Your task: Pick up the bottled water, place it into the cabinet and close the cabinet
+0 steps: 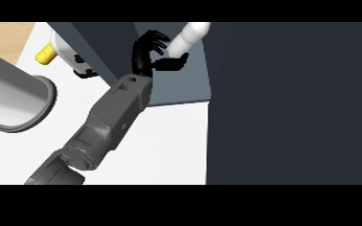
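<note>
Slanting in from the near left corner, 1 grey forearm crosses the white counter [166, 143] toward the far middle. It ends in the left hand [150, 52]. The black fingers [154, 39] curl to the right on the far side and the thumb [174, 62] juts right on the near side. The lower end of the bottle [191, 36] is pinched between them. The bottle is white and tilted, with its upper end leaning to the far right, and it is held off the counter. It hangs over the far part of the cabinet [182, 87], above a blue-grey surface that ends in a straight near edge over the counter. A large dark panel [283, 105] fills the right side, touching that surface along its right edge; whether it is a door or a wall I cannot tell.

At the far left a yellow object [47, 53] lies beside a white object [76, 57], which is partly hidden behind the cabinet's left wall. A round grey vessel [25, 100] sits at the left edge, well apart from the hand. A strip of wood [14, 33] shows in the far left corner.
</note>
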You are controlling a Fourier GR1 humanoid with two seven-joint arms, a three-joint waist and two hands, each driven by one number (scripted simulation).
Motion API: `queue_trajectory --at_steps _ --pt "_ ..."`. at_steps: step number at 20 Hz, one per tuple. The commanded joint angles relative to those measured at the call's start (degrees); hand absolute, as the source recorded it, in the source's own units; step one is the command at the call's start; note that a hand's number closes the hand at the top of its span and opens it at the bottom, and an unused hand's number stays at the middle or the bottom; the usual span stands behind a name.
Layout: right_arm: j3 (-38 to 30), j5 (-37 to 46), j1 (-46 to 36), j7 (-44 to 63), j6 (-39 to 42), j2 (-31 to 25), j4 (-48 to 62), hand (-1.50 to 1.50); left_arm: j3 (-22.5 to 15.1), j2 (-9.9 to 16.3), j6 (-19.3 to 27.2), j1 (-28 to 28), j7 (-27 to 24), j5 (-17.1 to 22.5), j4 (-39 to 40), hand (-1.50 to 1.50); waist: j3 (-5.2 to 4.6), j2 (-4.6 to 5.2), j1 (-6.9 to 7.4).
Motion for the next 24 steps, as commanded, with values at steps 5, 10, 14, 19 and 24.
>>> queue_trajectory --at_steps 5,10,14,19,24 --pt "-1.67 -4.35 -0.66 -0.14 1.76 -1.15 -1.80 -1.50 -0.74 0.81 4.69 -4.18 -3.17 -2.90 5.47 -1.50 0.01 0.52 -1.13" --pt "-2.01 -4.50 -1.80 0.37 2.33 -1.61 0.03 -1.50 -0.09 -0.92 6.46 -6.07 -2.92 -2.88 6.82 -1.50 0.01 0.74 -0.85" --pt "-0.86 -5.73 0.63 2.01 2.45 -1.35 -3.32 -1.50 -0.63 -0.14 -0.52 -8.35 -2.26 -3.63 6.00 -1.50 -0.04 0.36 -0.63" --pt "1.07 -3.69 -0.02 2.02 1.71 0.15 -2.16 -1.50 3.95 -0.04 -7.80 -7.69 -8.81 0.31 1.01 -1.50 -0.11 0.28 0.61" --pt "-1.27 -4.44 0.23 1.87 2.67 -0.99 -1.88 -1.50 5.49 -0.41 -14.25 -8.60 -9.68 1.08 -0.03 -1.50 0.01 -0.67 2.14"
